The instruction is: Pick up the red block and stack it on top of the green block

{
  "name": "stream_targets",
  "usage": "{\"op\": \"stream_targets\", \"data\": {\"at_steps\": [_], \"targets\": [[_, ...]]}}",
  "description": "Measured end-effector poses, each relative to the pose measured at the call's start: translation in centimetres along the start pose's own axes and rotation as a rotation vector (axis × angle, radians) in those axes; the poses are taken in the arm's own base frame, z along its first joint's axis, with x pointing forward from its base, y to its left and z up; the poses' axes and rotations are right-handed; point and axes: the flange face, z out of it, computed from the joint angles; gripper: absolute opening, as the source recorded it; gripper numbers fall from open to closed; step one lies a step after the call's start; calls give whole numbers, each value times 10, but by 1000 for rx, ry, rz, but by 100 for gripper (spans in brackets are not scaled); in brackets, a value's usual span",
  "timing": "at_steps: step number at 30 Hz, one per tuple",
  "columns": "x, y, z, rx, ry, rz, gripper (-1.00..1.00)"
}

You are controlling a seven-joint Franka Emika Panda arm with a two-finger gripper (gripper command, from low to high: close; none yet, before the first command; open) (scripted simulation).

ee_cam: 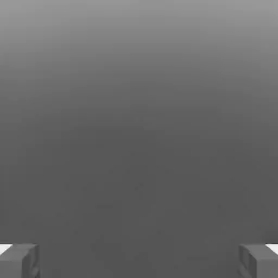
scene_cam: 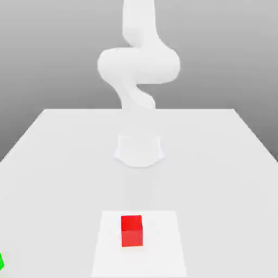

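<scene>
On the table (scene_cam: 65, 163), the red block (scene_cam: 132, 231) sits near the front edge, with the green block (scene_cam: 1, 262) well apart at the exterior view's left. Your gripper (ee_cam: 139, 260) stands wide and empty. Misaligned descent could nudge the cube aside.

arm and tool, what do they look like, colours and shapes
The arm is plain matte white, made of thick rounded tube-like segments with bulbous joints, rising from a round white base. No cables or markings show on it. In the hand view the tool has two blocky grey fingertips with white on their upper outer corners.
</scene>
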Motion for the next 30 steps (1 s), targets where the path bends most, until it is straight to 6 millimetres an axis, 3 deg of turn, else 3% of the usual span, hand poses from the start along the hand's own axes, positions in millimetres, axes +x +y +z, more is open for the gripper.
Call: {"op": "stream_targets", "data": {"at_steps": [4, 8, 15, 20, 26, 27, 30], "targets": [[-17, 22, 100, -107, -101, -17, 0], [-45, 55, 184, -205, -200, -32, 0], [-119, 137, 298, -368, -380, -55, 0], [-181, 203, 348, -473, -505, -67, 0], [-216, 238, 395, -488, -524, -70, 0], [-219, 241, 400, -488, -524, -70, -100], [-219, 241, 400, -488, -524, -70, -100]]}}
